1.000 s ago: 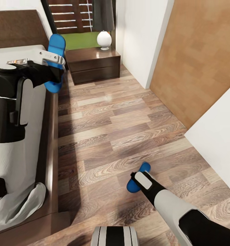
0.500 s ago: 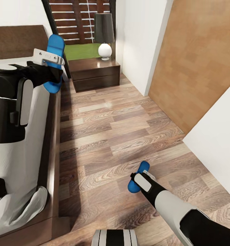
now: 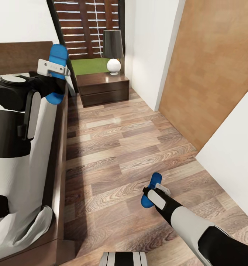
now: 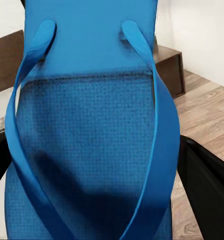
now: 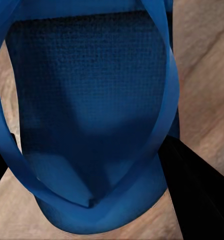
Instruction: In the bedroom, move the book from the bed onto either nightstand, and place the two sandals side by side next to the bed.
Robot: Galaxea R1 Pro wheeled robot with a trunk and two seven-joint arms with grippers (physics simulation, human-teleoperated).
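Note:
Two bright blue sandals are in my grippers. In the head view my left gripper (image 3: 54,72) is shut on one sandal (image 3: 58,55), held upright in the air over the side rail of the bed (image 3: 59,155), near the headboard. The left wrist view shows that sandal (image 4: 87,130) close up, straps facing the camera, between the black fingers (image 4: 207,180). My right gripper (image 3: 153,192) is shut on the other sandal (image 3: 156,179), low over the plank floor to the right of the bed. It also shows in the right wrist view, sandal (image 5: 87,90) above wood planks. A dark nightstand (image 3: 102,87) stands beyond the bed. The book is hidden.
A lamp (image 3: 113,48) with a dark shade and white base stands on the nightstand, in front of a black-framed window (image 3: 87,26). A white wall (image 3: 150,55) and a wooden panel (image 3: 209,62) close the right side. A strip of wood floor (image 3: 116,140) runs between bed and wall.
The head camera has tilted up, so more of the window and lamp shows. Both grippers keep their sandals and hold nearly the same places.

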